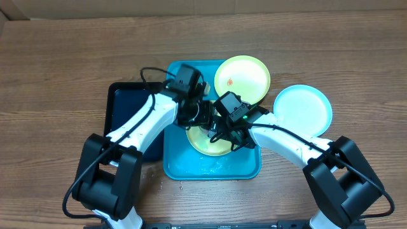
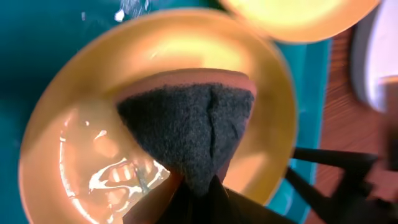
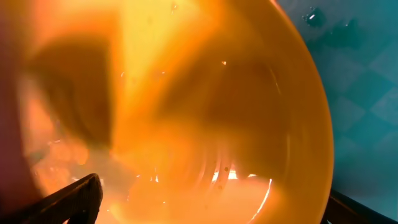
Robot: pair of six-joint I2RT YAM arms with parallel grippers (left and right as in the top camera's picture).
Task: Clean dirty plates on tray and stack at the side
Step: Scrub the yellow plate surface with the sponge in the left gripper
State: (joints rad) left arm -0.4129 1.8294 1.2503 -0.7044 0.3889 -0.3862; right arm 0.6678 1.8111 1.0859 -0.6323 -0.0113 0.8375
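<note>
Sponge (image 2: 186, 121) clamped tight in the left gripper (image 2: 198, 190) hovers over a wet yellow-green plate (image 1: 206, 145) in the turquoise tray (image 1: 191, 166); the right gripper (image 3: 211, 202) is wide open, empty, astride its rim. A blue plate (image 1: 303, 109) lies on the bench (image 1: 51, 63) alongside.

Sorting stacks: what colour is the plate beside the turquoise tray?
Light blue round plastic plate; overhead view.

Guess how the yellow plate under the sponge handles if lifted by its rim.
Probably slippery: water glints across the plate and the tray beneath looks wet. Likely light and stiff, given its thin moulded-plastic look. A push from the sponge may slide it rather than tip it.
</note>
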